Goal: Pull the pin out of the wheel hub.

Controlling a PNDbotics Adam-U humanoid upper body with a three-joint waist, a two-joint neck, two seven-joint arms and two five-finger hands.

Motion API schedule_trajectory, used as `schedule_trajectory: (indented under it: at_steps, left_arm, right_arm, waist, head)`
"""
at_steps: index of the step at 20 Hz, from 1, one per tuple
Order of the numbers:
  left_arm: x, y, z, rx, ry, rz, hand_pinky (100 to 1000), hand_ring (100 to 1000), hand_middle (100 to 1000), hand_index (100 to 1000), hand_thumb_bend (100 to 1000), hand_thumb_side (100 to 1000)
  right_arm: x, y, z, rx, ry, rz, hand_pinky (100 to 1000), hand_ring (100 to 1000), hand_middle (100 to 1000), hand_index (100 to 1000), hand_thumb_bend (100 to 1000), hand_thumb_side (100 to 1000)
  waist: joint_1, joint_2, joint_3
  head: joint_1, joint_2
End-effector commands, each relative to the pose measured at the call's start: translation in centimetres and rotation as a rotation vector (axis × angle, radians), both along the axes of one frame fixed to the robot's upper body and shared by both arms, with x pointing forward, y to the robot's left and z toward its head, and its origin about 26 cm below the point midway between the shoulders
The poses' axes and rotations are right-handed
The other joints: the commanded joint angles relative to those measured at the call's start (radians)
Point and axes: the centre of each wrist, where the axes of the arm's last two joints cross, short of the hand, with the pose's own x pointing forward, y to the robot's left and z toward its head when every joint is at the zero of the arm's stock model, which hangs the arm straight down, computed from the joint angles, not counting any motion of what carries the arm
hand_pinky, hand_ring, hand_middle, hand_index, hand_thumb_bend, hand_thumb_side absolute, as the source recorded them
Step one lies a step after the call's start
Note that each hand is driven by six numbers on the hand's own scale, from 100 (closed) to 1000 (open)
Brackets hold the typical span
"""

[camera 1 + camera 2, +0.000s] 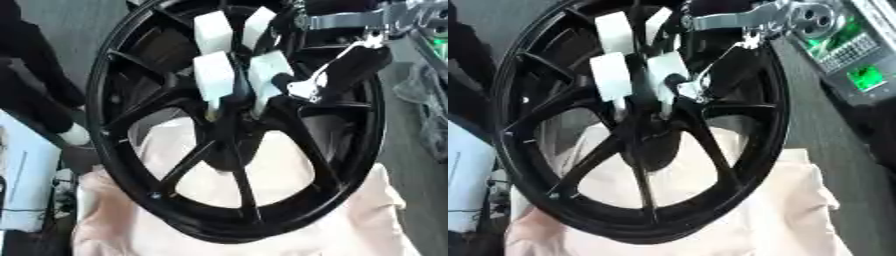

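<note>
You get even, fairly bright light w/ no hard shadows; it looks diffuse, from overhead. The black wheel (236, 125) soaks it up, so its spokes read as near-solid dark w/ little detail, only thin pale sheen along the rim edge at left. The white pin heads show softly shaded faces. The pale cloth (350, 220) near you is bright, softly shaded under the rim. Both views are soft and blurry overall; the silver wrist joint (798, 17) at far right smears, w/ small glints.
</note>
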Motion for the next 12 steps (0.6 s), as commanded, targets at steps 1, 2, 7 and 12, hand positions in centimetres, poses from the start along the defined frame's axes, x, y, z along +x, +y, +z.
schedule_trajectory:
  at_steps: [1, 2, 7, 12]
  left_arm:
    - [-0.11, 0.23, 1.3, 0.024, -0.035, -0.001, 634, 775, 667, 718, 321, 646]
    - [-0.11, 0.22, 1.3, 0.025, -0.035, -0.001, 634, 775, 667, 718, 321, 646]
    - [-0.1, 0.21, 1.33, 0.025, -0.036, -0.002, 635, 775, 666, 717, 323, 645]
    - [-0.11, 0.24, 1.29, 0.026, -0.033, -0.001, 635, 774, 665, 715, 324, 646]
  right_arm:
    - [0.06, -0.16, 0.38, -0.01, -0.02, -0.004, 685, 696, 725, 842, 100, 486]
    - [0.1, -0.15, 0.32, -0.012, -0.02, -0.003, 685, 697, 725, 842, 100, 477]
    - [0.32, -0.18, 0.05, -0.023, -0.021, -0.003, 683, 696, 725, 841, 100, 447]
    - [0.46, -0.28, -0.04, -0.026, -0.019, -0.006, 683, 698, 733, 848, 100, 383]
  waist:
    - [0.002, -0.014, 0.003]
    - [0.002, -0.014, 0.004]
    - [0.002, -0.012, 0.004]
    - [0.003, -0.012, 0.002]
  head:
    - [0.001, 0.004]
    - [0.001, 0.004]
    - [0.0, 0.005]
    - [-0.001, 0.005]
